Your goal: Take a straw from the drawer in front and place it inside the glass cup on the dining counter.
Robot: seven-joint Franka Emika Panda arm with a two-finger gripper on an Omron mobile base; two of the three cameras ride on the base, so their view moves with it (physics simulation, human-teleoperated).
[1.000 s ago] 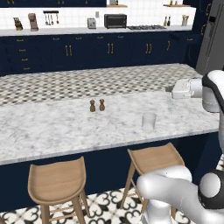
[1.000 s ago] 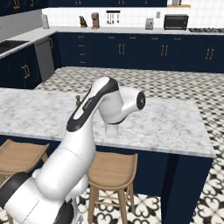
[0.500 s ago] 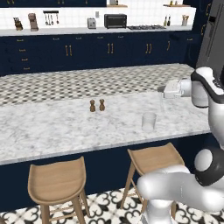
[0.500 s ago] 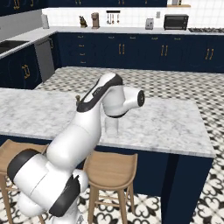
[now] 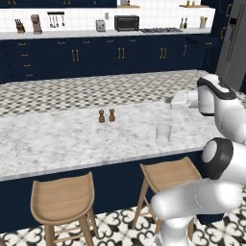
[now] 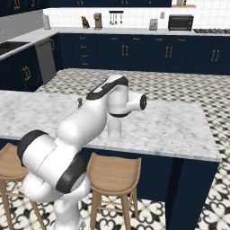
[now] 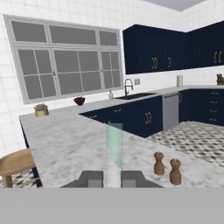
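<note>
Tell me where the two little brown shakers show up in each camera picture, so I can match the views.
Left base view: the shakers stand side by side, just left of centre.
Right base view: one shaker peeks out at the left edge of the arm.
Hand view: both shakers stand at the lower right.
Shared landmark: the marble counter that they stand on.

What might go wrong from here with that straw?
The end effector pinches the pale straw by one end only, so it may slip or tilt. The glass cup is small and stands near the dining counter edge; a misaimed straw might tip it.
</note>
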